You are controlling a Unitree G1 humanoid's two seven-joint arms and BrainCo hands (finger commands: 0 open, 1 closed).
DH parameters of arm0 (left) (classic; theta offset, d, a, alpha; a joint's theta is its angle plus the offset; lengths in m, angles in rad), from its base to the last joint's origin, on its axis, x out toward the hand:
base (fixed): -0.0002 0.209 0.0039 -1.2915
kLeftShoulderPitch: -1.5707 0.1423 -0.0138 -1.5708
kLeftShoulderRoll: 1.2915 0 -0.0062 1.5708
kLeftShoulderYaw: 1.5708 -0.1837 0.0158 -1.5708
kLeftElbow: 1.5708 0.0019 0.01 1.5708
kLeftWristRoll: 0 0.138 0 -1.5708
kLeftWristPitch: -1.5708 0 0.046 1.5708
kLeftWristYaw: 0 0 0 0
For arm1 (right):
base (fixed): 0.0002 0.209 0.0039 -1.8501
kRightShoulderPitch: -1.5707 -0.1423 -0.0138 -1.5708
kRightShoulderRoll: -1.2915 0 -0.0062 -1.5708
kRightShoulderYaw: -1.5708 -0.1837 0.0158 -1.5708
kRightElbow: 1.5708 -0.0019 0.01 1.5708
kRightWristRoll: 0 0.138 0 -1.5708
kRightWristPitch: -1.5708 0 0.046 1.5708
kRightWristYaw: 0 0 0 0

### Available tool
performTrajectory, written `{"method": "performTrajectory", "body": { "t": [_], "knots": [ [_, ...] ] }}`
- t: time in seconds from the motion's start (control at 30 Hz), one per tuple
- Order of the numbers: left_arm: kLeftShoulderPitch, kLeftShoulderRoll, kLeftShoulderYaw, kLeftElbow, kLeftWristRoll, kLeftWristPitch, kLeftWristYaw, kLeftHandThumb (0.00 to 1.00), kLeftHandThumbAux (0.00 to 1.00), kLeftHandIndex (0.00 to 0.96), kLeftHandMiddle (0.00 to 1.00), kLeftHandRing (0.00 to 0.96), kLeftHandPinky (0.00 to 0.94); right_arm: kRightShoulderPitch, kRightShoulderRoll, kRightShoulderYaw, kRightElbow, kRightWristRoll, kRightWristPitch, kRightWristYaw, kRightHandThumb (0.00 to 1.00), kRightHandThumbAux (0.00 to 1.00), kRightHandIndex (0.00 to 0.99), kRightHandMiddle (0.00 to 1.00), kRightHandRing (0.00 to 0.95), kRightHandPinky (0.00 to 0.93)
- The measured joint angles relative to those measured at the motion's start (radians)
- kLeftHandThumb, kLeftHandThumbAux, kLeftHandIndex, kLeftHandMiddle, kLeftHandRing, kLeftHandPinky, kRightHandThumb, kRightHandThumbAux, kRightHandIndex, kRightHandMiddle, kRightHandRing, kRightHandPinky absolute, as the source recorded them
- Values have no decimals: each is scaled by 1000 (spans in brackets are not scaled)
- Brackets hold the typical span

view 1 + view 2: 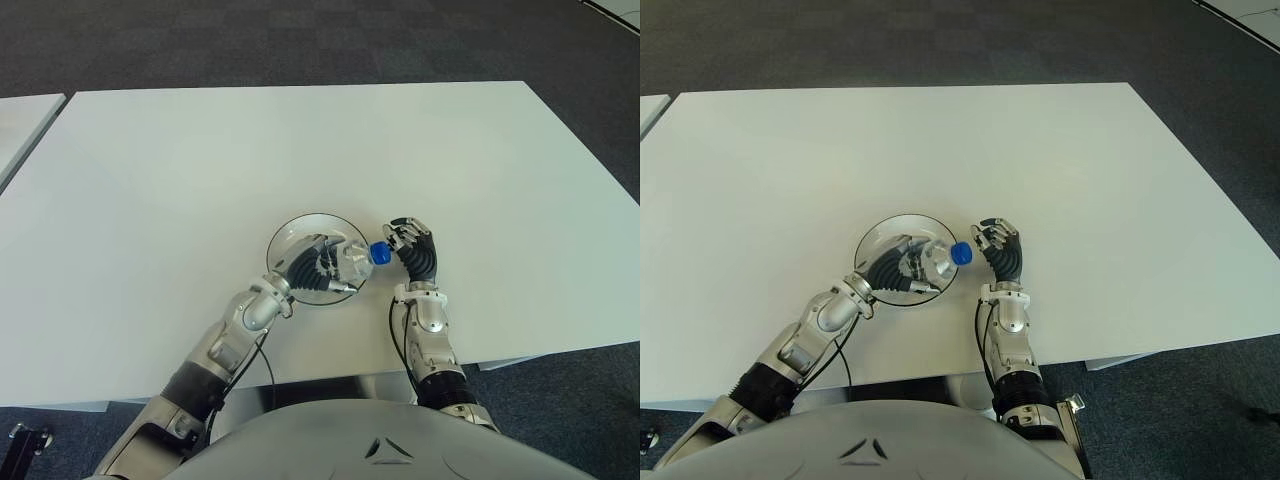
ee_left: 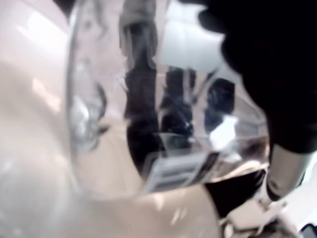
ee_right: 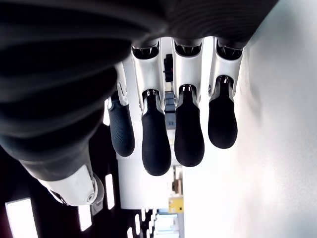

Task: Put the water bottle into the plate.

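Observation:
A clear water bottle (image 1: 352,262) with a blue cap (image 1: 380,252) lies on its side over the round glass plate (image 1: 290,232) near the table's front edge. The cap pokes out past the plate's right rim. My left hand (image 1: 318,268) reaches in from the lower left, its fingers wrapped around the bottle's body. In the left wrist view the bottle (image 2: 163,124) fills the picture, with dark fingers (image 2: 262,74) against it. My right hand (image 1: 408,240) stands just right of the cap, a small gap between them. Its fingers (image 3: 156,144) are curled and hold nothing.
The white table (image 1: 300,150) stretches wide behind and to both sides of the plate. A second white table's corner (image 1: 20,115) shows at the far left. Dark carpet (image 1: 300,40) lies beyond the far edge.

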Motion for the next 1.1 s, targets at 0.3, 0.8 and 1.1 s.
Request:
{"method": "performTrajectory", "body": {
  "t": [0.3, 0.8, 1.1],
  "knots": [
    [-105, -1, -96, 164, 248, -46, 279, 851, 669, 396, 540, 855, 856, 2, 0, 0, 1, -1, 2, 0, 703, 729, 433, 669, 659, 650],
    [-246, -2, -181, 434, 374, -46, 655, 849, 663, 412, 575, 756, 727, 1, 0, 4, 4, -2, 2, 0, 703, 728, 434, 685, 671, 664],
    [-271, -2, -188, 479, 373, -46, 682, 791, 680, 401, 461, 471, 467, -1, 0, -2, 15, 5, -8, 9, 703, 727, 434, 687, 678, 676]
  ]
}}
